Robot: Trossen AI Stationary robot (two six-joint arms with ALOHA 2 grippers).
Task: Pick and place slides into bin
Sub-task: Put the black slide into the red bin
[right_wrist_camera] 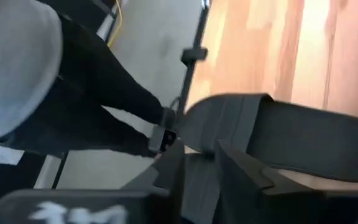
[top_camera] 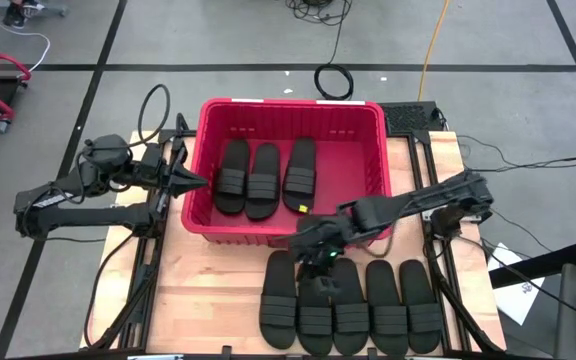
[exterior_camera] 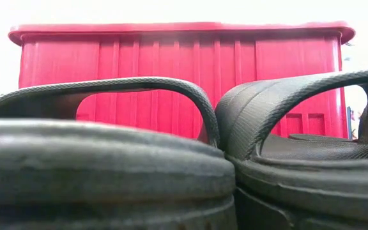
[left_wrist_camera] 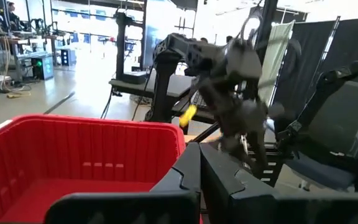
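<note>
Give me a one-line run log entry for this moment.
bin: three slides inside | table: five slides in row | right gripper: at row's second slide from left | left gripper: shut, waiting at bin's left wall

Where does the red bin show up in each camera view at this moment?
High view: the bin sits at upper centre, three slides inside, between the left gripper and right gripper.
Low view: its slotted wall fills the background behind two slides.
Left wrist view: its rim and inside at lower left.
Right wrist view: not in it.
Shared landmark: the thick red rim.
</note>
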